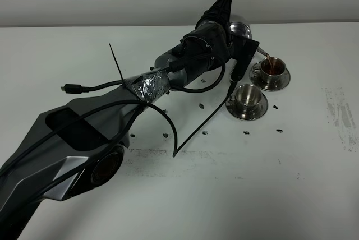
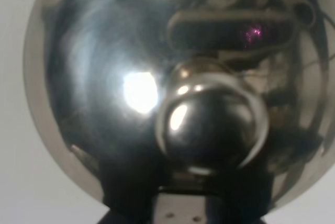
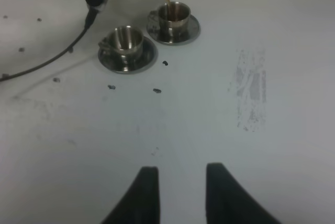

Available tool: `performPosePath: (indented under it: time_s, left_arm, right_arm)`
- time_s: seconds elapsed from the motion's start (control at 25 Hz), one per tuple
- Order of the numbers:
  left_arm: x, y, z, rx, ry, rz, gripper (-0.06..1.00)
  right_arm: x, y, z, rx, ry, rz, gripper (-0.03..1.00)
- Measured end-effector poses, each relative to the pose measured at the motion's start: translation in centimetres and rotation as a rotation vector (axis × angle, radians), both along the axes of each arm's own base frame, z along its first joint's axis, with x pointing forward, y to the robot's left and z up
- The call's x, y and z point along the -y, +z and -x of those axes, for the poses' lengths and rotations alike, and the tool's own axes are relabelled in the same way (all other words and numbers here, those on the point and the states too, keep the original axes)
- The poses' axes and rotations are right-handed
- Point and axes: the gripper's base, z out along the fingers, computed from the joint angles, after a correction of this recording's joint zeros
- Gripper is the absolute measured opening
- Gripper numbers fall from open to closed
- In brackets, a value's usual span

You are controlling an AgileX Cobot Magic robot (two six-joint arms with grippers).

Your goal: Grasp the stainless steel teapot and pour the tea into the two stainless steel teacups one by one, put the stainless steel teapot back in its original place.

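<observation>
Maybe a third done lol: mid-pour, running tea (image 1: 272, 67) into the far teacup (image 3: 172, 17) from the tilted stainless steel teapot (image 1: 240, 28) clamped in the left gripper (image 1: 242, 49) above the counter (image 1: 280, 167), near teacup (image 1: 247, 95) looking empty, put-back pending, right gripper (image 3: 178, 192) spread wide, holding nothing.

The high camera looks down on the worktop (image 1: 291, 184); the right wrist view, low, shares both teacups (image 3: 127, 40); the left wrist view hugs the teapot (image 2: 94, 77).

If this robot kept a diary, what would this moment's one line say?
step: first pour | left claw: holds teapot tilted | tea streaming into far teacup | near teacup: empty | right claw: open, idle
</observation>
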Motion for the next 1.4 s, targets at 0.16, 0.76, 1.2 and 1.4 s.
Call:
performPosePath:
  time_s: [0.16, 0.76, 1.2, 1.4]
  left_arm:
    - [0.00, 0.00, 0.00, 0.001, 0.000, -0.001, 0.18]
    - [-0.03, 0.12, -0.07, 0.018, -0.007, -0.019, 0.18]
    - [0.08, 0.17, -0.09, 0.028, -0.035, -0.042, 0.18]
    - [0.09, 0.19, -0.10, 0.030, -0.038, -0.045, 0.18]
  right_arm:
    - [0.00, 0.00, 0.00, 0.000, 0.000, 0.000, 0.24]
    - [0.00, 0.00, 0.00, 0.000, 0.000, 0.000, 0.24]
    - [0.00, 0.00, 0.00, 0.000, 0.000, 0.000, 0.24]
    - [0.00, 0.00, 0.00, 0.000, 0.000, 0.000, 0.24]
